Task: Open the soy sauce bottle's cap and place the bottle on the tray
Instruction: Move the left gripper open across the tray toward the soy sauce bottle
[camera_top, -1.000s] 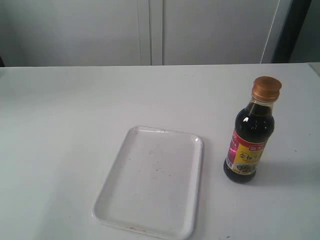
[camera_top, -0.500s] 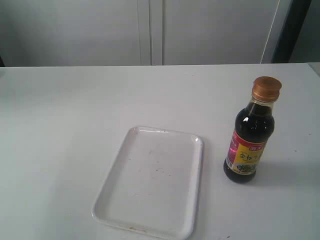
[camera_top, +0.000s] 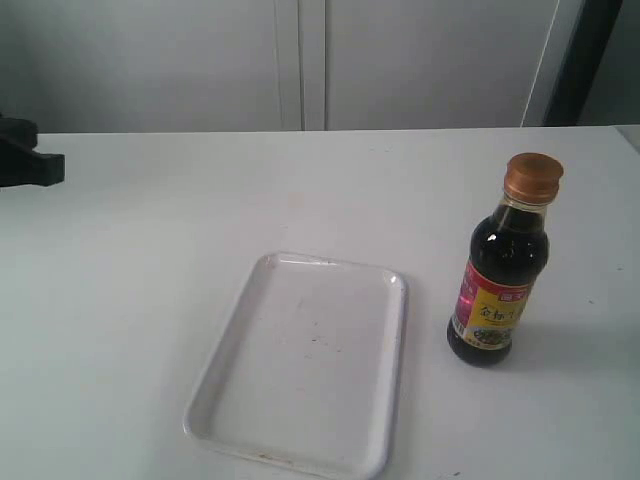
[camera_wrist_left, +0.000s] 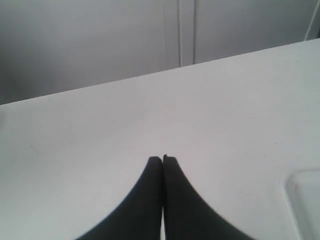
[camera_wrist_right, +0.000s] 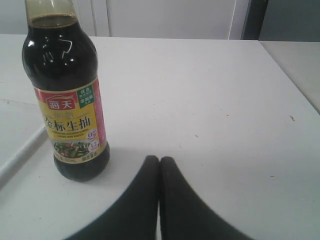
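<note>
left gripper (camera_wrist_left: 162, 159): two black fingers pressed together, tips touching, nothing between them | table (camera_wrist_left: 150, 120): white, bare under and ahead of the fingers | tray (camera_wrist_left: 305, 200): white rounded corner showing at frame edge, apart from gripper | wall (camera_wrist_left: 90, 40): grey panels behind table, vertical seam

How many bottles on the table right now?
1. The soy sauce bottle stands upright on the table, just right of the tray, not on it, with the cap on. No other bottle shows in any view.
</note>
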